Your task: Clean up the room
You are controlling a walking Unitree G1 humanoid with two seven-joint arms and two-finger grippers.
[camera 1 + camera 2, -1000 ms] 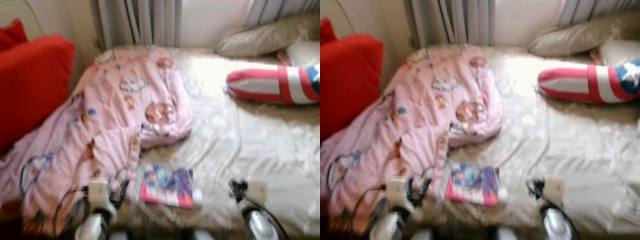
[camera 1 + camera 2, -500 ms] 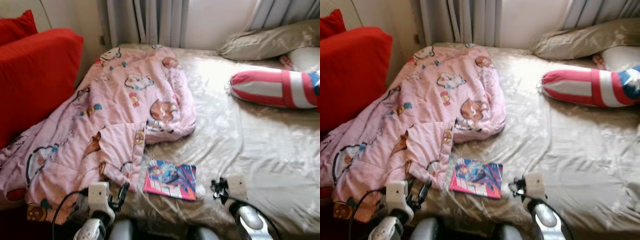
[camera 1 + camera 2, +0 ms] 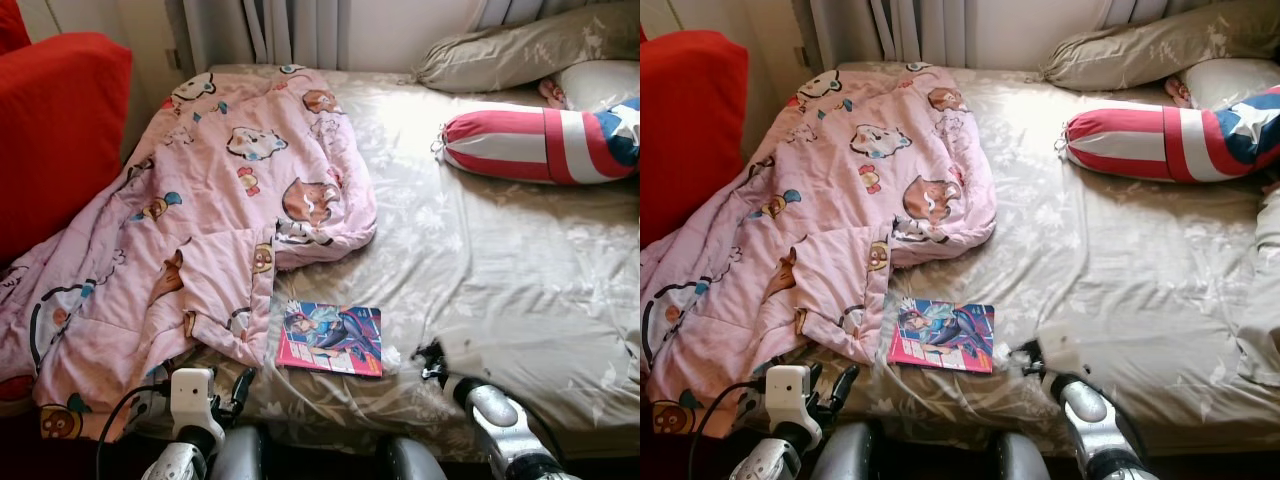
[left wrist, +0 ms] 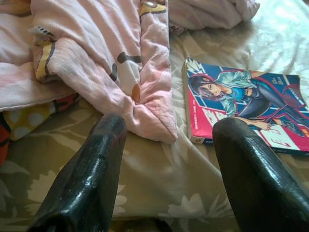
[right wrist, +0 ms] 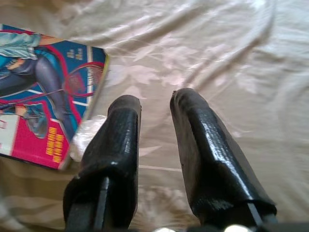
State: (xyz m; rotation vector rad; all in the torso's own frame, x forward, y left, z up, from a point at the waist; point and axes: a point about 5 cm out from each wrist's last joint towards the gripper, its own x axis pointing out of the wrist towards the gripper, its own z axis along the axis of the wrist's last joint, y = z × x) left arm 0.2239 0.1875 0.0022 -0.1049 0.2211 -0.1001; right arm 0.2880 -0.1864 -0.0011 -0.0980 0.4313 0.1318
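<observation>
A colourful comic book (image 3: 332,338) lies flat on the beige sheet (image 3: 500,260) near the bed's front edge. A small white crumpled scrap (image 3: 391,356) touches the book's right corner. A pink cartoon blanket (image 3: 200,200) is bunched over the bed's left half, and one flap of it reaches the book's left edge. My left gripper (image 3: 240,385) hovers low at the front edge, open, with the blanket flap (image 4: 145,92) and the book (image 4: 246,106) ahead of it. My right gripper (image 3: 430,358) is just right of the scrap (image 5: 87,135), narrowly open and holding nothing.
A red cushion (image 3: 60,130) stands against the bed's left side. A red, white and blue striped bolster (image 3: 540,145) and beige pillows (image 3: 520,45) lie at the far right. Grey curtains (image 3: 290,30) hang behind the bed.
The whole picture has shifted and sharpened, so the camera has moved. My right gripper now sits a little nearer the book's right corner. Book and blanket lie as before.
</observation>
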